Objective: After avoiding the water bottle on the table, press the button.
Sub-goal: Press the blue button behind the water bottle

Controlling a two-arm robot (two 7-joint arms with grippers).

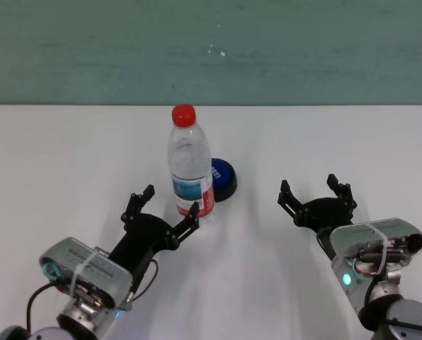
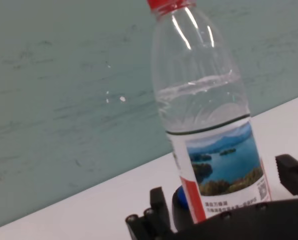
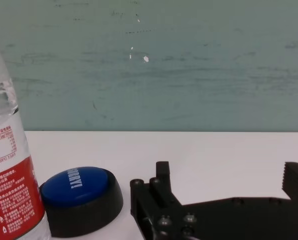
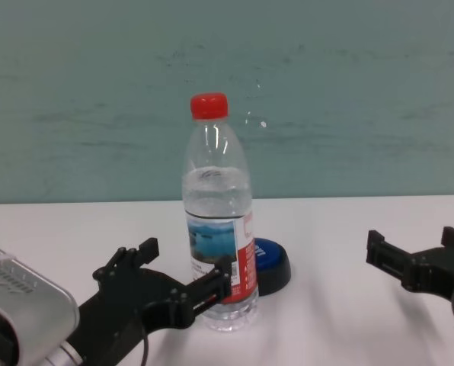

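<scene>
Left pincer (image 1: 161, 208), fingers apart, is sitting just beside the water bottle (image 1: 191, 164), which is blocking the button (image 1: 223, 178) behind; right pincer (image 1: 317, 193), also apart, is idling above the worktop (image 1: 69, 156).

Both arms reach forward low over the table (image 1: 55, 156). The left gripper (image 1: 161, 209) sits close in front of the water bottle (image 1: 190, 166) and a little to its left, fingers spread wide, with the right-hand fingertip (image 1: 194, 210) just beside the bottle's base; whether it touches I can't tell. The right gripper (image 1: 317, 193) hovers well to the right of the bottle, also spread wide, holding nothing. Both wrists point roughly level over the tabletop.
</scene>
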